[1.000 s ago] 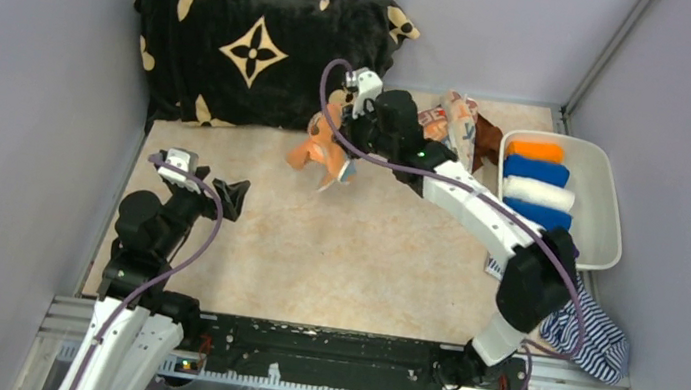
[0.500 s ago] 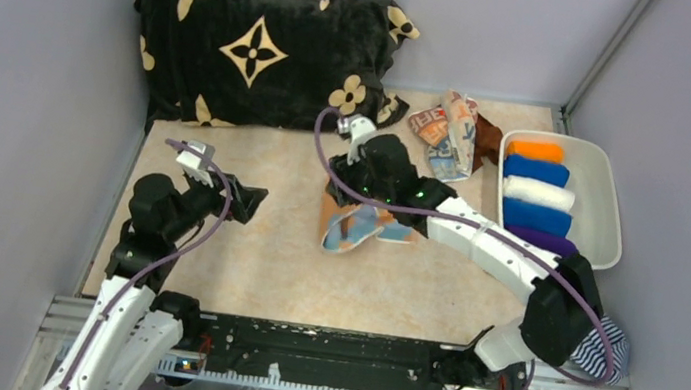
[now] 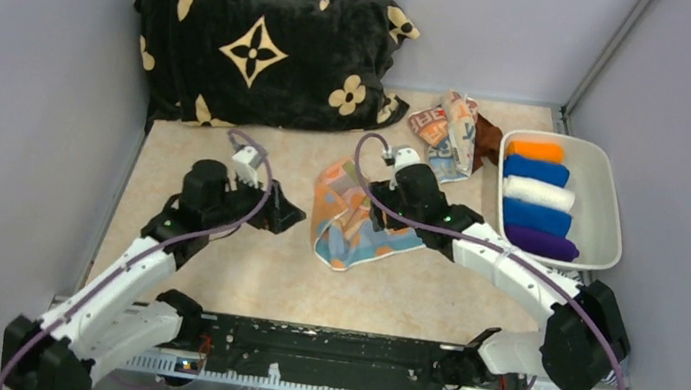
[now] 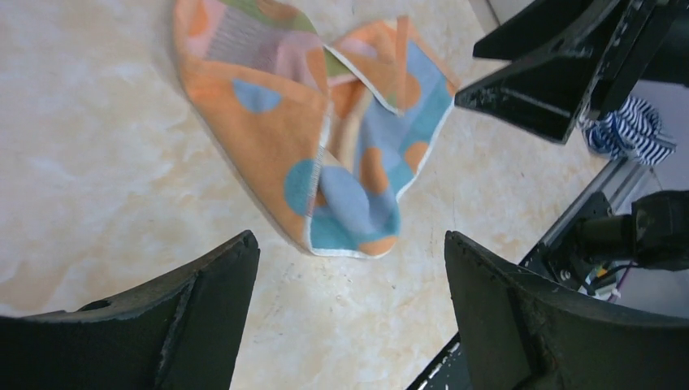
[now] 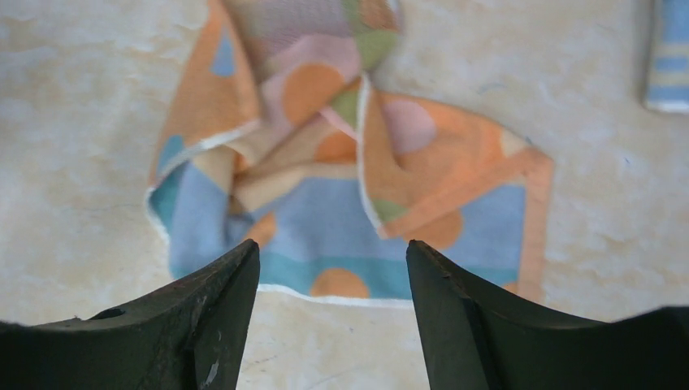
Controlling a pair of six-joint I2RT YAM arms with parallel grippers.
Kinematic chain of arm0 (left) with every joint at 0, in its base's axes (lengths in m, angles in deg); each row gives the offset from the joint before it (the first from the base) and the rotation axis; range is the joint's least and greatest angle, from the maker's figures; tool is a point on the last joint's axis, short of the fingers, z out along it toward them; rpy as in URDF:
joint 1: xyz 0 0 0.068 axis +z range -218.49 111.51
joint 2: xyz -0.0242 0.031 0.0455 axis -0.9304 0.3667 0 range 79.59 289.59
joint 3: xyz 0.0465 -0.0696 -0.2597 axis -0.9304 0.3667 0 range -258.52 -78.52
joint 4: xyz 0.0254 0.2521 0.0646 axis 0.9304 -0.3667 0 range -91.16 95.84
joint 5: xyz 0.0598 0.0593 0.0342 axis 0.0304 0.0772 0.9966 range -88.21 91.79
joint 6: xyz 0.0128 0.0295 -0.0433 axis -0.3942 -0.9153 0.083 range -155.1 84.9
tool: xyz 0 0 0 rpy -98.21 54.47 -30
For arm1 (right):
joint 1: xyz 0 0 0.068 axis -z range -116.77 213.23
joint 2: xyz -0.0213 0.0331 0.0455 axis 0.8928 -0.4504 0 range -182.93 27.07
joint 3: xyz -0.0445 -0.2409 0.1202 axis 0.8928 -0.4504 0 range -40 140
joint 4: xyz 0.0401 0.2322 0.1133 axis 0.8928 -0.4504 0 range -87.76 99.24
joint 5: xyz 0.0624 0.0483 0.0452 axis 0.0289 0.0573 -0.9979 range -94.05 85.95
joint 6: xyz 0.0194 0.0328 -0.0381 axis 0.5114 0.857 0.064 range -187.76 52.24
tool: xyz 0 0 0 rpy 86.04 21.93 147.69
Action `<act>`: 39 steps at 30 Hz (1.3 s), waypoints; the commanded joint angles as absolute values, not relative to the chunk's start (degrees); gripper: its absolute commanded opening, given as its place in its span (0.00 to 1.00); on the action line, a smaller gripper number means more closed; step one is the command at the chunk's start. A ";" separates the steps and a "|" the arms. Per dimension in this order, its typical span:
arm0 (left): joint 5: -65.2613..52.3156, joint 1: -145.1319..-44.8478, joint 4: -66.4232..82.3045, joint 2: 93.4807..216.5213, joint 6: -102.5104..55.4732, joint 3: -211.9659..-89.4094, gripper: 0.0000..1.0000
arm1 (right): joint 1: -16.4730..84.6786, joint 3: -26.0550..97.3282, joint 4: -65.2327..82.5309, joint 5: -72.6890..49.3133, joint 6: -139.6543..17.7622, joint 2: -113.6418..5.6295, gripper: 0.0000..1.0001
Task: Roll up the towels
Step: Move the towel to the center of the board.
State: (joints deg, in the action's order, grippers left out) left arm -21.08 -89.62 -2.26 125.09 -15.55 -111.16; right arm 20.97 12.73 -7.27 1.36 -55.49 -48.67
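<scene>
The orange-peach printed towel (image 3: 353,218) lies crumpled mid-worktop (image 3: 409,294), between my left end effector (image 3: 286,216) and right end effector (image 3: 383,212), both spread apart, empty. I judge this the spreading step; next, pull its folded corners flat.

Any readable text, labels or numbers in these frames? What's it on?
No text is readable in any view.
Red marks on the pale printed towel might be lettering: too blurred to read.
The orange printed towel bears coloured shapes only.
The black blanket bears beige flowers, no words.
</scene>
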 commanded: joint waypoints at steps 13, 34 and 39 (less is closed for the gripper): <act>18.49 -117.27 -7.17 161.76 -25.66 -135.98 0.80 | 28.64 -0.40 -11.23 15.65 -42.33 -37.98 0.79; 30.21 -122.64 -15.88 186.59 -33.54 -153.87 0.51 | 40.09 -3.00 -9.41 5.36 -40.85 -38.36 0.79; 31.25 -122.75 -16.17 187.52 -33.14 -153.32 0.52 | 40.55 -3.23 -8.67 5.09 -40.98 -39.04 0.79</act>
